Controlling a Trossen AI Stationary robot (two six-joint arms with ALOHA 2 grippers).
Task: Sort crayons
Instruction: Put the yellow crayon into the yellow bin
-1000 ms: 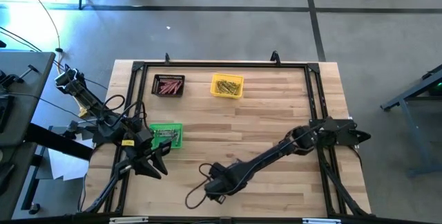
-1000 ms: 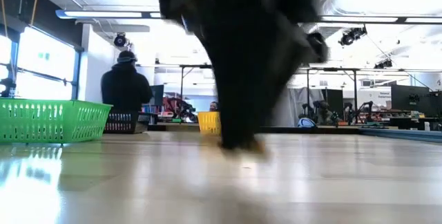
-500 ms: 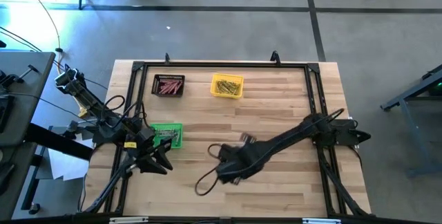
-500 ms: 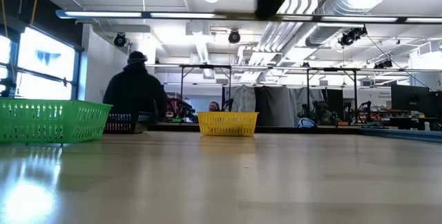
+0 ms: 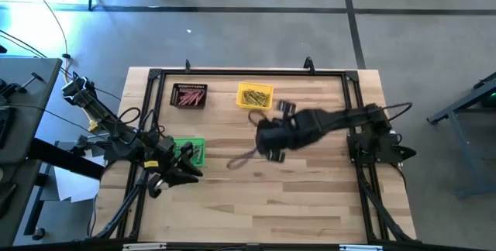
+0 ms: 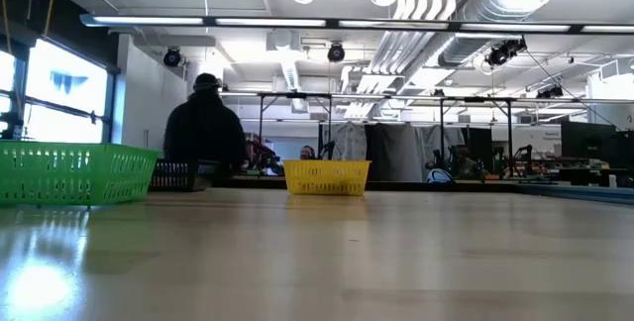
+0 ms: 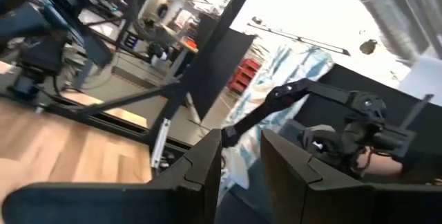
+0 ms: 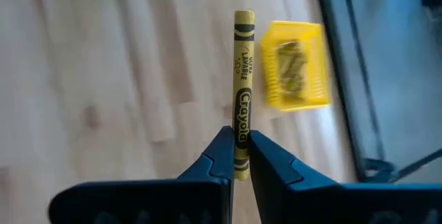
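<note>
Right wrist view: the right gripper, fingers pinched on a yellow Crayola crayon, has swung up from the table's near edge toward the yellow bin, so drop-off looks next. Left gripper waits by the green bin, fingers slightly parted, empty.

Yellow crayon with black lettering and bands — held in dark fingers. Bins: black with red sticks, yellow with gold, green — pale wood table.
</note>
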